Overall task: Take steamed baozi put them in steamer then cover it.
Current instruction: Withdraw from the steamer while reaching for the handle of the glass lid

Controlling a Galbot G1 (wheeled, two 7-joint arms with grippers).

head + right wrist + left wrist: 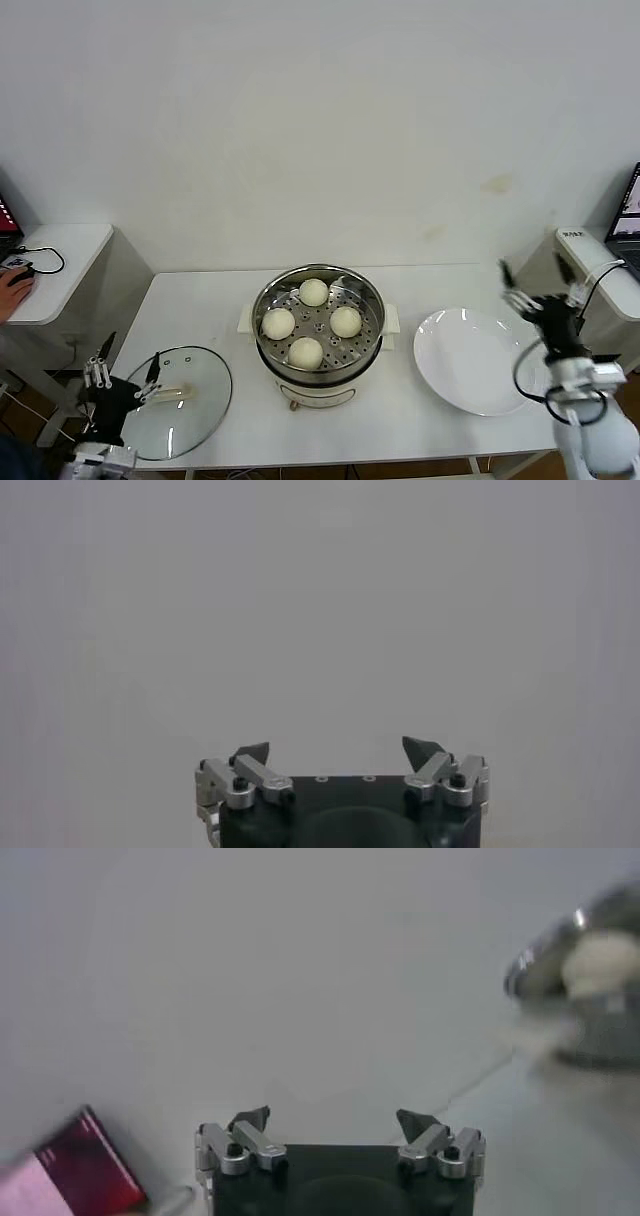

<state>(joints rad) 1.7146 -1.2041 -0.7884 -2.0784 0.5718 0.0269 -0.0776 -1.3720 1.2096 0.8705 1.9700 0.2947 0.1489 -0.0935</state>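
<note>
Four cream-white baozi (313,291) (278,323) (345,321) (306,352) lie in the shiny steamer (266,302) on its white pot base at the table's middle. The steamer's rim (540,943) with one bun (600,958) shows in the left wrist view. The glass cover (205,390) with a cream bar handle lies flat on the table, left of the steamer. My left gripper (124,376) (334,1118) is open and empty at the cover's left edge. My right gripper (537,286) (340,748) is open and empty, raised beyond the plate's right side.
An empty white plate (470,360) lies right of the steamer. Side tables stand at far left (60,250) and far right (600,265), the left one with a mouse and a hand on it. A red object (85,1168) shows in the left wrist view.
</note>
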